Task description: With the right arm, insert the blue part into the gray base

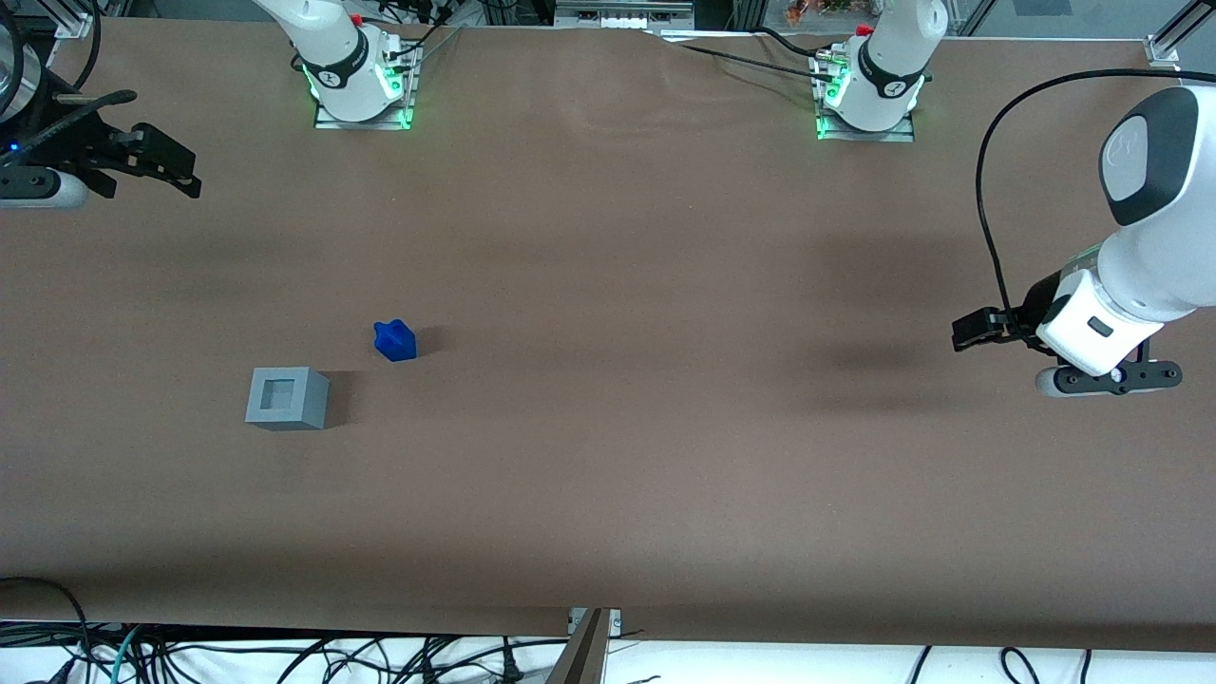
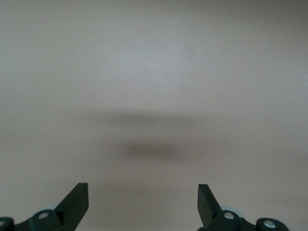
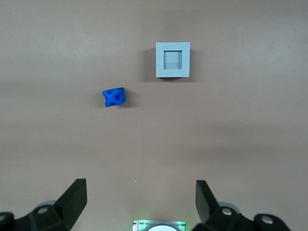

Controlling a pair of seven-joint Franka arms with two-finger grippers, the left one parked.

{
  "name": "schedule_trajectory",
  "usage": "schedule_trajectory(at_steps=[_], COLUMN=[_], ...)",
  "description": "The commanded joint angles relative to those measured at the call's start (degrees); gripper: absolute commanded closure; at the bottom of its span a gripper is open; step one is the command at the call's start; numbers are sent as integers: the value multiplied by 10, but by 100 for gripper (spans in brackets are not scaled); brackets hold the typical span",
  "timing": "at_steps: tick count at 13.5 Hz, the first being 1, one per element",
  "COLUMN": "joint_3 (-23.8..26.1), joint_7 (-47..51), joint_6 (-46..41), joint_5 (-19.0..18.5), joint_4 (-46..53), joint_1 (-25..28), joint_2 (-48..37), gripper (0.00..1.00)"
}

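Jaws: the right arm's gripper (image 3: 139, 197) stood wide apart and held nothing, with bare brown table showing between its two black fingers (image 3: 72, 199).
Blue part: the blue part (image 1: 395, 340) rested alone on the table, clear of the fingers and well apart from them, touching neither.
Blue part seen from the wrist: its notched, pointed top (image 3: 114, 97) faced the camera, and it sat slightly off the line that ran out from the gap between the fingers.
Gray base: the gray base (image 1: 287, 398) stood upright on the table near the blue part but not touching it, and nearer to the front camera than the blue part.
Recess: the square recess (image 3: 173, 59) in the base's top face was unfilled and open upward.
Base and jaws: the base also lay well apart from the fingers, with the blue part between the two in depth but set off to one side.
Gripper position: the gripper (image 1: 157, 161) hung above the table at the working arm's end, farther from the front camera than both task things, over bare surface.
Right arm: only its wrist and black gripper parts showed at the edge of the front view, with a small blue light (image 1: 13, 147) lit.
Table: a plain brown table (image 1: 608, 475) carried both things.
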Motion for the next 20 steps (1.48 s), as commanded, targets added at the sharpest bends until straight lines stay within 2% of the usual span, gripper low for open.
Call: schedule_trajectory(at_steps=[1,20], joint_3=[10,15], joint_7=[-1,-17], joint_6=[-28,-23], joint_5=[3,6], joint_4=[3,13], joint_1=[-11,-11], joint_2=[-11,-5], gripper=[0,0])
